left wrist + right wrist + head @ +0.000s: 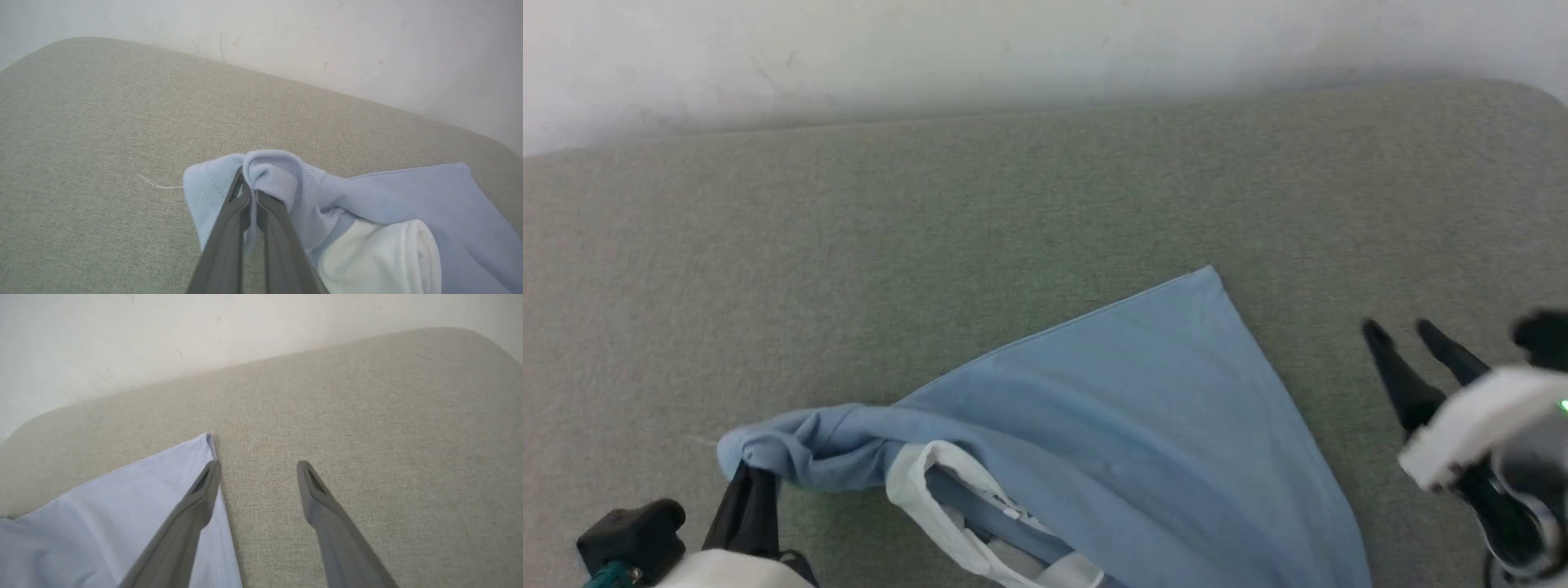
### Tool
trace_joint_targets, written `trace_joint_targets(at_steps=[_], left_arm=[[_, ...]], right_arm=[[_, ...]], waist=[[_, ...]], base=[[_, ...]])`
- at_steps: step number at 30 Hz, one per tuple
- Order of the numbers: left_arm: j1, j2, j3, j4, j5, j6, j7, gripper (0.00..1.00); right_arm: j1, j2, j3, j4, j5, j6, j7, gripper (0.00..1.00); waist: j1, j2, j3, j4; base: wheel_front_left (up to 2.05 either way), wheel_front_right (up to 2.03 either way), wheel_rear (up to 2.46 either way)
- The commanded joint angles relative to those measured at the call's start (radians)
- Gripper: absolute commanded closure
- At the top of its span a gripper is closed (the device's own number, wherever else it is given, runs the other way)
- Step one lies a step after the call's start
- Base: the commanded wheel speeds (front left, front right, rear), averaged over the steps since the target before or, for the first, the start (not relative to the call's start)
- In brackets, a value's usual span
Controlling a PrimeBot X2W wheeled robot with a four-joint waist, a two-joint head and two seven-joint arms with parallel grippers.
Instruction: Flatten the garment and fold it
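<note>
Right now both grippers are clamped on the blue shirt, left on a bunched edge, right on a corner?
Only the left gripper is clamped, on a bunched edge of the shirt. The right gripper stands open beside the corner, as the right wrist view shows.

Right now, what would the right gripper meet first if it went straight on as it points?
Probably the bare grey-green fabric surface, though depth is unclear; the light blue polo shirt lies beside that line.

left claw (pixel 249 188) clamped, right claw (pixel 258 465) spread
</note>
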Motion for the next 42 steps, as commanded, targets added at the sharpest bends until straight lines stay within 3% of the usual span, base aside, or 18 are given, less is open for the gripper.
trace_joint_targets(at_steps=[1, 9, 17, 18, 19, 20, 21, 26, 32, 37, 42], left_arm=[[-0.036, -0.008, -0.009, -0.005, 0.014, -0.009, -0.009, 1.00], [-0.127, -0.036, -0.063, -0.015, 0.044, -0.029, -0.020, 1.00], [-0.162, -0.066, -0.095, 0.008, 0.049, -0.037, -0.031, 1.00], [-0.164, -0.068, -0.097, 0.011, 0.048, -0.038, -0.031, 1.00], [-0.165, -0.069, -0.098, 0.015, 0.048, -0.038, -0.031, 1.00], [-0.166, -0.069, -0.098, 0.019, 0.047, -0.039, -0.031, 1.00], [-0.167, -0.069, -0.098, 0.023, 0.045, -0.039, -0.031, 1.00], [-0.175, -0.062, -0.091, 0.035, 0.042, -0.041, -0.027, 1.00], [-0.254, -0.008, -0.062, 0.040, 0.047, -0.068, -0.004, 1.00], [-0.444, 0.060, -0.032, 0.095, 0.032, -0.138, 0.056, 1.00], [-0.738, 0.072, -0.042, 0.280, 0.032, -0.222, 0.095, 1.00]], right_arm=[[-0.101, -0.017, 0.060, 0.092, 0.003, -0.001, 0.000, 0.00], [-0.441, -0.091, 0.272, 0.469, 0.052, -0.001, 0.083, 0.00], [-0.567, -0.143, 0.498, 0.701, 0.116, -0.001, 0.246, 0.00], [-0.567, -0.147, 0.525, 0.719, 0.137, -0.001, 0.283, 0.14], [-0.568, -0.153, 0.551, 0.735, 0.151, -0.001, 0.322, 0.53], [-0.568, -0.161, 0.578, 0.748, 0.161, -0.001, 0.359, 0.82], [-0.568, -0.165, 0.599, 0.755, 0.173, -0.001, 0.388, 1.00], [-0.590, -0.187, 0.661, 0.730, 0.204, -0.001, 0.408, 1.00], [-0.661, -0.252, 0.648, 0.605, 0.190, -0.001, 0.206, 1.00], [-0.720, -0.291, 0.556, 0.551, 0.132, -0.001, 0.075, 1.00], [-0.807, -0.305, 0.451, 0.560, 0.079, -0.001, -0.004, 1.00]], waist=[[-0.0001, 0.0000, 0.047, 0.048], [-0.0001, 0.0000, 0.115, 0.148], [-0.0001, 0.0000, 0.137, 0.189], [-0.0001, 0.0000, 0.136, 0.191], [-0.0001, 0.0000, 0.135, 0.192], [-0.0001, 0.0000, 0.133, 0.192], [-0.0001, 0.0000, 0.129, 0.191], [-0.0001, 0.0000, 0.103, 0.179], [-0.0001, 0.0000, 0.032, 0.146], [-0.0001, 0.0000, -0.017, 0.094], [-0.0001, 0.0000, -0.004, 0.046]], base=[[0.00, 0.00, 0.00], [0.00, 0.00, 0.00], [0.00, 0.00, 0.00], [0.00, 0.00, 0.00], [0.00, 0.00, 0.00], [0.00, 0.00, 0.00], [0.00, 0.00, 0.00], [0.00, 0.00, 0.00], [0.00, 0.00, 0.00], [0.00, 0.00, 0.00], [0.00, 0.00, 0.00]])
